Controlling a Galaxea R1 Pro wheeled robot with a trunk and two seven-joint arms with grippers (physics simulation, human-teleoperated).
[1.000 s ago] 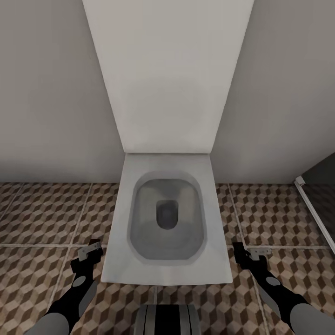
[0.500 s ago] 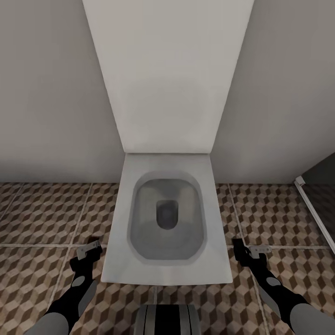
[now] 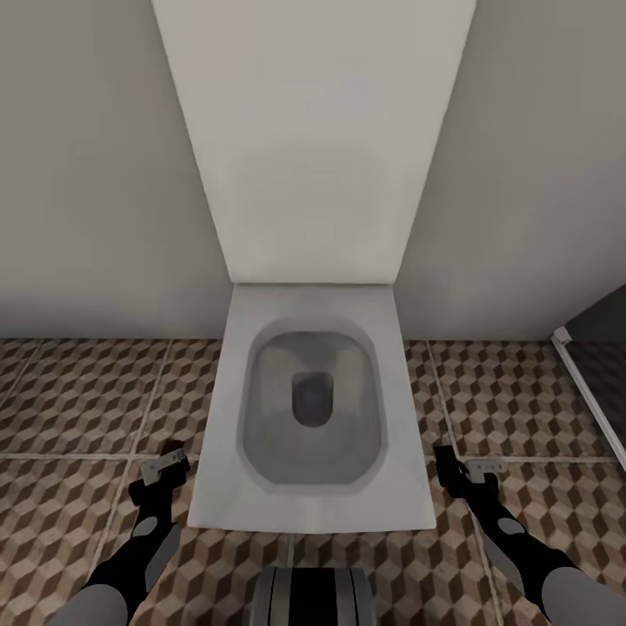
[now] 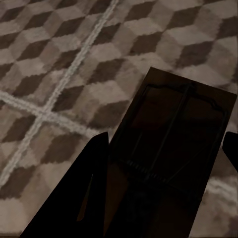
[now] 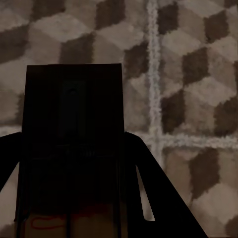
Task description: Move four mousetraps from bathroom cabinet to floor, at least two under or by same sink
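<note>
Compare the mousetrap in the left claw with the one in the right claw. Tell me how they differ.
The left claw's mousetrap sits askew in the left wrist view, its wire frame plain to see. The right claw's mousetrap sits squarely between the fingers in the right wrist view, showing a dark face with little wire detail. In the head view the left one tilts; the right one lies nearly level. Both are flat, rectangular, gripped, and held above the bathroom floor.

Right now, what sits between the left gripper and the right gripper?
In the head view, the white toilet sits between the left gripper and the right gripper, its open bowl facing up. Each gripper holds a mousetrap above the patterned floor.
</note>
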